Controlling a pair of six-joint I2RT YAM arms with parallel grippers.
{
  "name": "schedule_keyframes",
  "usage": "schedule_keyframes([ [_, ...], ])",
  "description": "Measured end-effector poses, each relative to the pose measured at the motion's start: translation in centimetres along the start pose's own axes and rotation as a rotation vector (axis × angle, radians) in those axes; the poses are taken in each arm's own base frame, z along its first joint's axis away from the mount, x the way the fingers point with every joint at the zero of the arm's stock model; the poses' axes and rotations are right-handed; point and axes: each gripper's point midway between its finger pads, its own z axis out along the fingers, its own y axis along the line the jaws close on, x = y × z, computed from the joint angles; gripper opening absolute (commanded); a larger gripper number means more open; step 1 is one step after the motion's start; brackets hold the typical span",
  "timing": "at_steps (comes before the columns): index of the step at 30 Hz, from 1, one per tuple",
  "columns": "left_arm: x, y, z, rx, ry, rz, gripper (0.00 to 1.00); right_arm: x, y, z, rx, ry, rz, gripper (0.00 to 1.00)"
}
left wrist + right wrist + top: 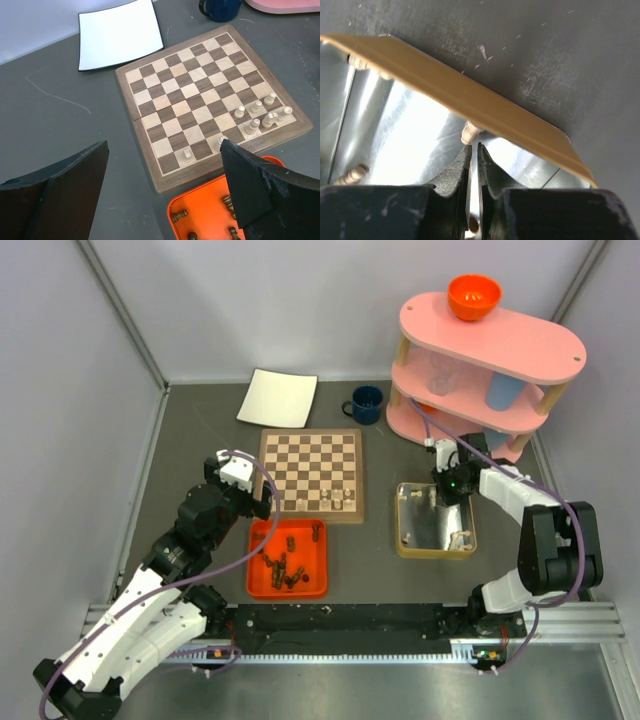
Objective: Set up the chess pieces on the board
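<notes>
The board [310, 472] lies mid-table, and also shows in the left wrist view [210, 95]. Several pale chess pieces [340, 502] stand along its near edge [255, 125]. Dark pieces [285, 565] lie in an orange tray [255, 560], whose corner shows in the left wrist view [172, 205]. My left gripper [262, 506] hangs open and empty over the board's near-left corner [164, 150]. My right gripper [443, 495] is down in a metal tray [402, 520] at its far rim [470, 95]. Its jaws [474, 146] are closed just short of a pale piece [470, 134]. More pale pieces [352, 175] lie in that tray.
A white sheet [278, 398] and a blue mug [366, 404] lie behind the board. A pink three-tier shelf [480, 360] stands at the back right, with an orange bowl [474, 296] on top and cups on its middle tier. Grey walls close in the sides.
</notes>
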Motion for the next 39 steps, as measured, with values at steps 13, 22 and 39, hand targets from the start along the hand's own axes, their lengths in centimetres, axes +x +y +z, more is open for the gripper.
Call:
schedule_keyframes([
  [13,0.1,-1.3,0.1,0.073,-0.004,0.003,0.99,2.3,2.1,-1.8,-0.12,0.071,-0.121,0.45],
  [22,0.2,-1.5,0.1,0.083,-0.003,0.003,0.98,0.9,1.2,-0.1,-0.055,0.034,-0.025,0.43],
  [39,0.3,-1.7,0.1,0.095,-0.002,0.004,0.99,-0.6,0.1,1.4,0.1,0.015,-0.059,0.04],
])
